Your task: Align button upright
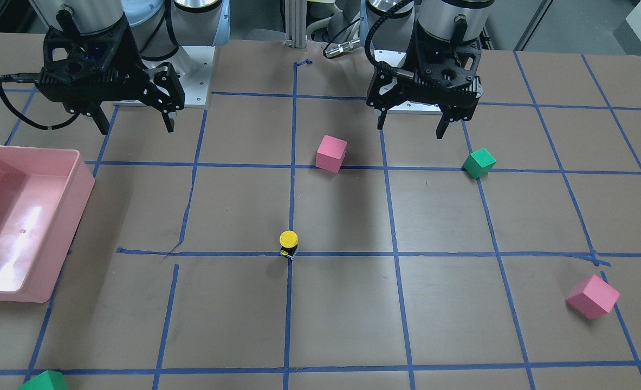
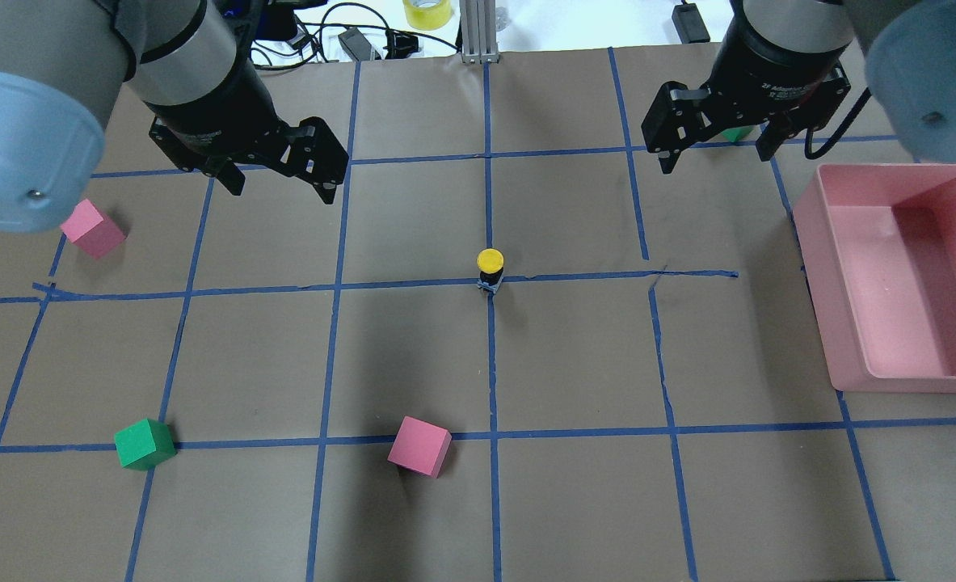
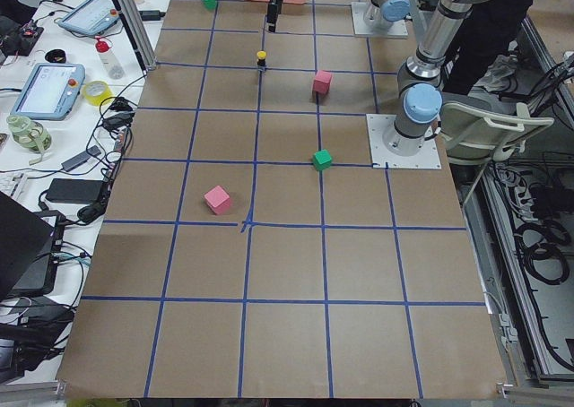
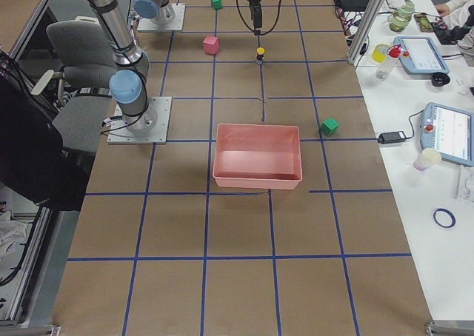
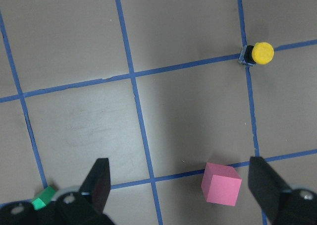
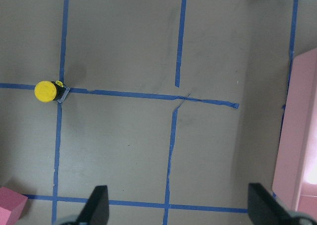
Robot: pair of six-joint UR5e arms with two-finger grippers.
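The button (image 2: pixel 490 267) stands upright on a blue tape crossing near the table's middle, yellow cap up, black-and-silver base on the paper. It also shows in the front view (image 1: pixel 288 241), the left wrist view (image 5: pixel 260 54) and the right wrist view (image 6: pixel 47 91). My left gripper (image 2: pixel 282 187) hangs open and empty above the table, well off to the button's left. It also shows in the front view (image 1: pixel 411 125). My right gripper (image 2: pixel 718 158) hangs open and empty, well off to the button's right, near the bin. It also shows in the front view (image 1: pixel 136 127).
A pink bin (image 2: pixel 819 279) stands on the robot's right side. One pink cube (image 2: pixel 419 446) and a green cube (image 2: pixel 145 444) lie near the robot. Another pink cube (image 2: pixel 92 229) lies far left. A second green cube (image 1: pixel 44 381) lies by the far edge.
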